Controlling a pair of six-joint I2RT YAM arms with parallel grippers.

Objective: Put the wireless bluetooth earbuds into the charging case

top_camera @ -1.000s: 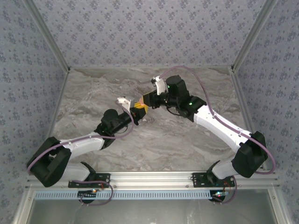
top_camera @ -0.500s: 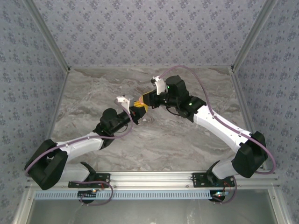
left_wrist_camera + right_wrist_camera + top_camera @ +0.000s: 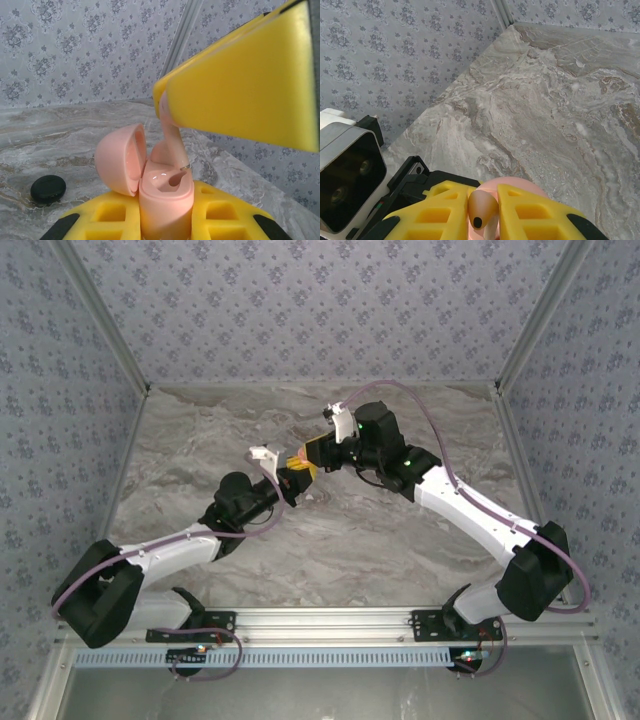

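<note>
A pale pink charging case (image 3: pixel 165 200) stands upright between the yellow fingers of my left gripper (image 3: pixel 165 222), which is shut on it. Its lid (image 3: pixel 120 159) hangs open to the left. My right gripper (image 3: pixel 484 215) is shut on a pale pink earbud (image 3: pixel 482 212), held directly above the case (image 3: pixel 520 184). From the left wrist, the earbud's stem (image 3: pixel 172 145) reaches down, its tip at the rim of the case's empty slot. In the top view the left gripper (image 3: pixel 293 480) and right gripper (image 3: pixel 311 454) meet above the table's middle.
A black round disc (image 3: pixel 48 189) lies on the marble table (image 3: pixel 400 540) to the left of the case. Patterned walls (image 3: pixel 300 310) close in the back and both sides. The left wrist camera (image 3: pixel 345 170) sits close beside the right gripper.
The left arm has barely moved, keeping the case under the earbud. The right arm has held still.
</note>
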